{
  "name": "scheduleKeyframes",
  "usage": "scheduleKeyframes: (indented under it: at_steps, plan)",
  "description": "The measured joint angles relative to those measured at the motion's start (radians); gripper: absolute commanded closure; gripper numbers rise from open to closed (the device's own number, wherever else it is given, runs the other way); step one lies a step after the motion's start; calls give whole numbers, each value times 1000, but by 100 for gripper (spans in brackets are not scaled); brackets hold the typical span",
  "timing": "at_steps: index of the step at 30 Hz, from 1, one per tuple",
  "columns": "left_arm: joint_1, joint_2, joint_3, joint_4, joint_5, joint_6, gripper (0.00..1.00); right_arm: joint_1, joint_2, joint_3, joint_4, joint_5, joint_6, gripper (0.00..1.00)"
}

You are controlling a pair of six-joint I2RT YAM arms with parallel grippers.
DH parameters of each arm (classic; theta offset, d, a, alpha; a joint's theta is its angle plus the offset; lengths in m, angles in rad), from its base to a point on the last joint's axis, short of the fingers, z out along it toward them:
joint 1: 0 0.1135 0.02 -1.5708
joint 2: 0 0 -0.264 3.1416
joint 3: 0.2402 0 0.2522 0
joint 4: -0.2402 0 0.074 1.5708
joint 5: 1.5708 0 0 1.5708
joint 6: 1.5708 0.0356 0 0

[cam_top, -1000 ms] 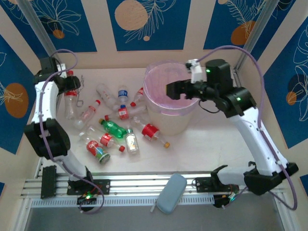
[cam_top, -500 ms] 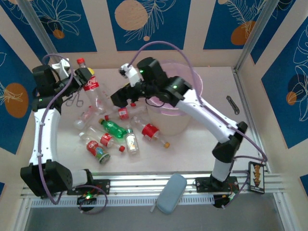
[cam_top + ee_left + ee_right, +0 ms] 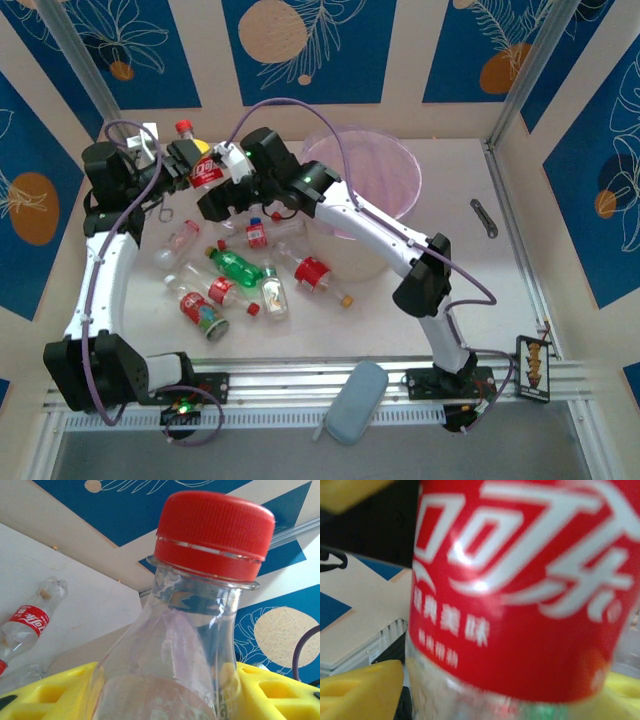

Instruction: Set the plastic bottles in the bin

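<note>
A red-capped bottle (image 3: 205, 172) is clamped below the neck by the left claw (image 3: 160, 700), with the cap standing above the fingers. Its label sits between the pads of the right claw (image 3: 490, 700); whether they press it cannot be told. The bottle is judged empty, light, thin-walled and slick, so it is best gripped gently across the label. The bin (image 3: 370, 255) lies to the right of the right claw.
</note>
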Motion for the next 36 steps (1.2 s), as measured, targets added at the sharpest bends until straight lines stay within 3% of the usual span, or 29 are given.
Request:
scheduleKeyframes:
  at_steps: [2,4,11,24,29,36]
  plan:
    - [-2,0,-8,8,3,-4,65,-3,3,0,0,2,15,43]
    - [-2,0,-12,20,0,-3,58,-8,5,0,-2,-2,35,50]
    - [0,0,-15,56,5,-3,1,-8,5,7,3,-1,50,54]
    - [116,-61,-1,167,76,-64,0,-32,3,214,-137,78,-52,55]
    - [134,-65,6,-38,-18,116,1,-101,-48,224,-193,166,-87,56]
    - [131,-65,6,-323,-203,386,3,-175,-246,161,-281,274,-127,56]
